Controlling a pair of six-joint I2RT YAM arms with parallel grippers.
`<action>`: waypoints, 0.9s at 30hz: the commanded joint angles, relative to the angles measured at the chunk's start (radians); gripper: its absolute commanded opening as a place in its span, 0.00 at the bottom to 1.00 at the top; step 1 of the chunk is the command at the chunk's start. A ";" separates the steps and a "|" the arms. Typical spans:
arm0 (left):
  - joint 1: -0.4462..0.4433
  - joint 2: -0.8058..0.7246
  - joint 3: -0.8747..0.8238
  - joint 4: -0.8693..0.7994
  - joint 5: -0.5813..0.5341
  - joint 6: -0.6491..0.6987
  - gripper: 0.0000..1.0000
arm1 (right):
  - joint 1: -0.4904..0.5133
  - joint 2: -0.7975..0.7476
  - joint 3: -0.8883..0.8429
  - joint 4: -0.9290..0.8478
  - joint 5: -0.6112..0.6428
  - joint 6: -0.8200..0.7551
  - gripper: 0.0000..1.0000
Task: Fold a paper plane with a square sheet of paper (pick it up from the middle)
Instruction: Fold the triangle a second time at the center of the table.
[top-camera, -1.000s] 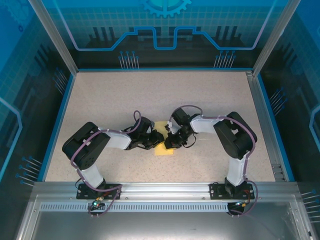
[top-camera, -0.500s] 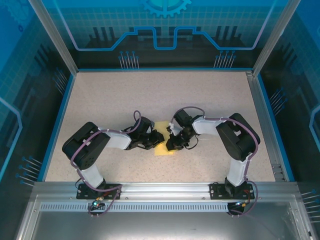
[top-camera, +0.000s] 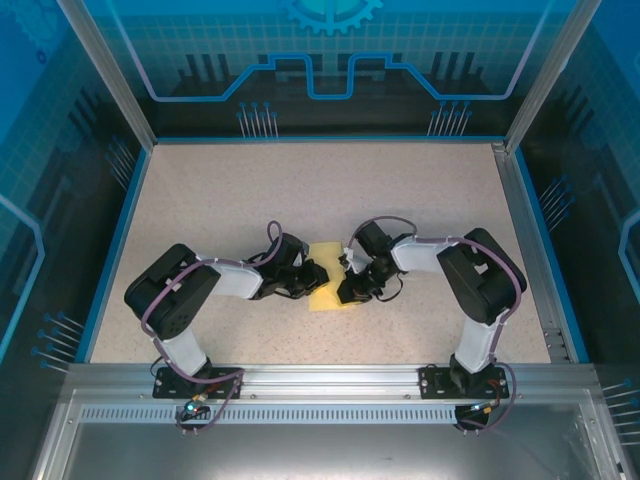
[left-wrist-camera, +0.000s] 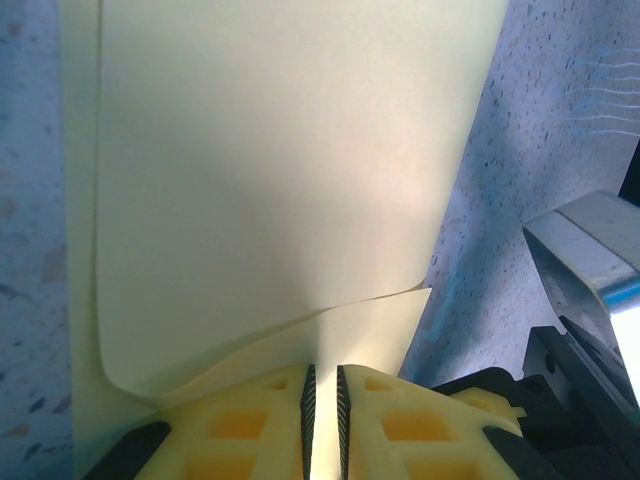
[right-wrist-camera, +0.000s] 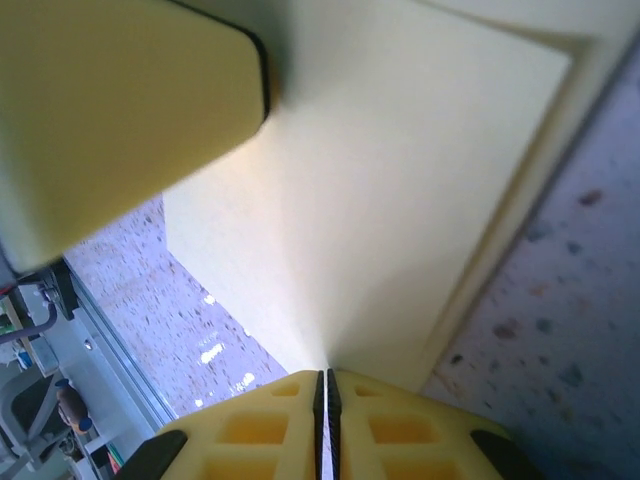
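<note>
Overhead, the scene: the square sheet of paper (top-camera: 327, 299) lies part-folded on the speckled desk (top-camera: 300, 190), between the two arms and nearer their bases than the far wall
Overhead, the arms: the left pincer (top-camera: 313, 278) meets the sheet from its left side and the right pincer (top-camera: 348, 290) from its right, both low over the paper and close to each other; the jaws are too small here to read
Left wrist, the grip: the left pincer (left-wrist-camera: 322, 385) is clamped on a thin lip of the sheet (left-wrist-camera: 280, 150), where an upper layer curls up off the layer lying on the desk
Right wrist, the grip: the right pincer (right-wrist-camera: 325, 385) is clamped on an edge of the sheet (right-wrist-camera: 400, 200), its jaws all but touching with paper between them; two layers show, the upper one set in from the lower at the far corner
Risk, tearing: two grips on one thin sheet mean that arms pulling apart, or one lifting faster, could rip it at a pinch
Risk, slipping: each hold takes only the very edge, so a sideways tug may pull the paper free
Risk, crooked crease: the curled, offset layers could be pressed down out of line
Risk, collision: with the pincers this near, a careless swing could knock one into the other
</note>
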 joint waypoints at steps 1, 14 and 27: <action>0.000 0.019 -0.015 -0.143 -0.053 0.025 0.19 | -0.017 0.018 -0.049 -0.065 0.032 -0.023 0.12; 0.001 0.017 -0.012 -0.149 -0.053 0.027 0.19 | -0.020 -0.047 -0.085 -0.044 -0.026 -0.031 0.12; 0.001 0.017 -0.015 -0.151 -0.054 0.028 0.19 | -0.019 -0.032 -0.078 -0.126 0.174 -0.028 0.12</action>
